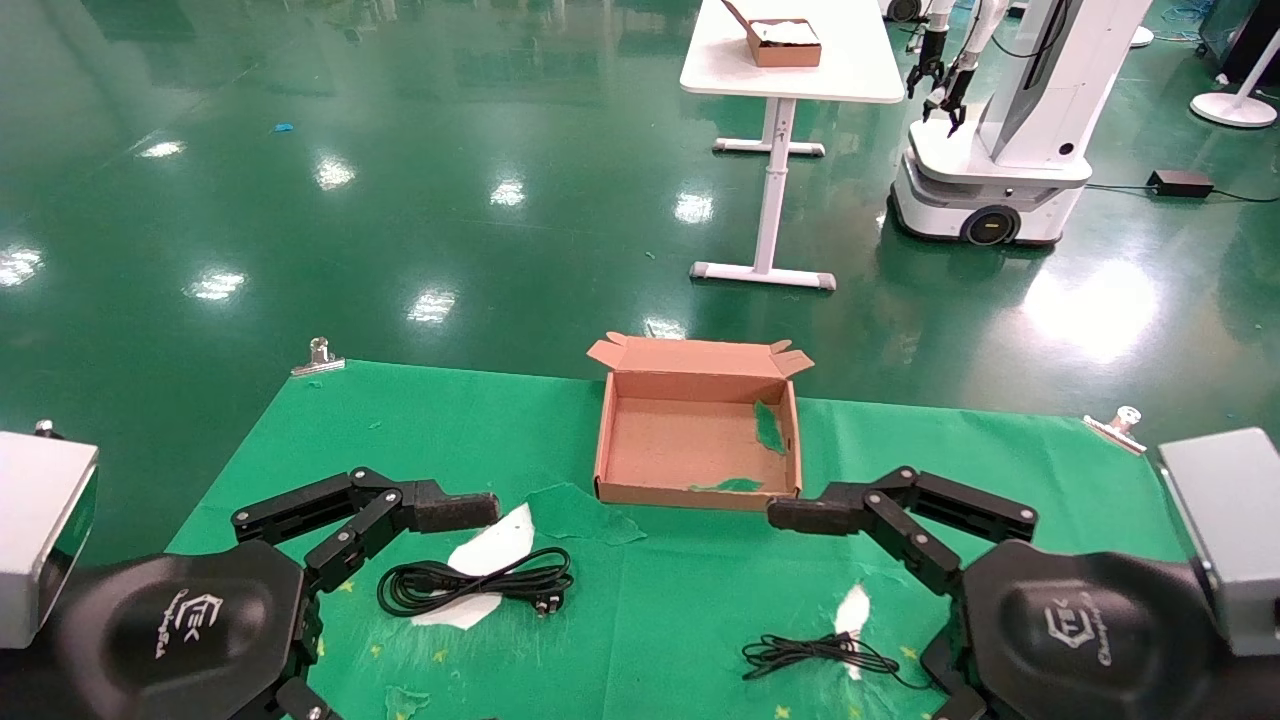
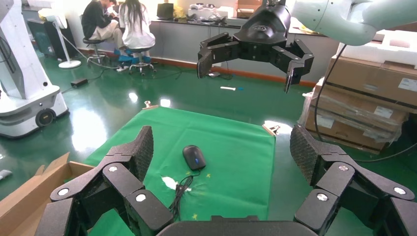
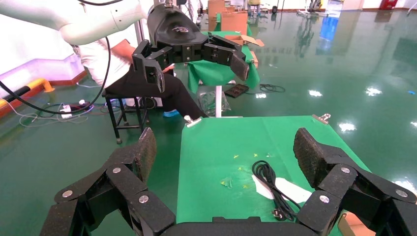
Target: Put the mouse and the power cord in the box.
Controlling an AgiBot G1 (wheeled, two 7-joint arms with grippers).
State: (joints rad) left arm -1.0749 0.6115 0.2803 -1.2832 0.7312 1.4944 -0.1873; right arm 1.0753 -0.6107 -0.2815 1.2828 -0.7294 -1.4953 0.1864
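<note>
- Two pincers hover low over the near part of the table [image 1: 330,420], one on each side, both holding nothing.
- Left pincer [image 1: 440,510] sits near the front left, its fingers spread wide apart as its own wrist view shows; its tips point toward the middle of the table.
- Right pincer [image 1: 800,514] sits at the front right, fingers likewise spread wide, its tip just beside the near right corner of the box [image 1: 697,432].
- That box stands open at the middle of the far side of the green cloth, flaps up, green scraps on its inner walls, nothing inside it.
- Power cord [image 1: 475,582] lies coiled in long loops on the cloth near the left pincer, partly over a white torn patch, its plug at the right end of the coil.
- Mouse [image 2: 194,157] rests on the cloth at the front right; in the head view it is mostly hidden behind the right arm, and only its edge shows, and its thin wire [image 1: 815,653], bundled near a small white patch.
</note>
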